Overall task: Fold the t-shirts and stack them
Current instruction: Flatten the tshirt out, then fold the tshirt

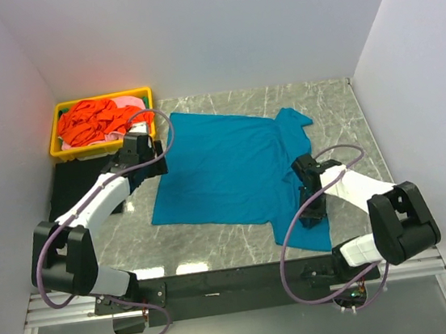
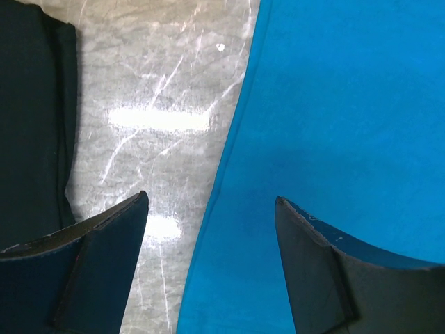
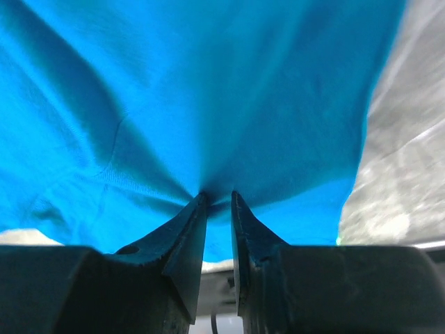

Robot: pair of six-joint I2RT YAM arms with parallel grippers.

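Where the arms are bolted at the bottom of the top view, you have bare grey marble table (image 1: 216,241) in front of you, and the lower right corner of the teal t-shirt (image 1: 223,167) reaches down toward the right arm's base. Your right gripper (image 3: 217,198) sits right of centre in that view, on the shirt's right side. In its wrist view the jaws stand narrow, nearly together, pinching a small gathered fold of the teal cloth between the tips, and creases run out from that pinch.

The teal t-shirt lies spread across the middle of the table, mostly flat, with a sleeve bunched at its upper right.

Your left gripper (image 2: 212,202) is over the shirt's left edge, left of centre in the top view. Its jaws stand wide apart with nothing between them. One finger is above bare marble and the other above the teal cloth. The tips do not touch the surface.

Left of that, a black t-shirt (image 1: 75,189) lies flat along the table's left side, apart from the teal one.

Farthest away, in the upper left corner, the yellow tray (image 1: 116,94) holds a heap of orange-red t-shirts (image 1: 91,122), with a pink one (image 1: 127,103) showing at the back.
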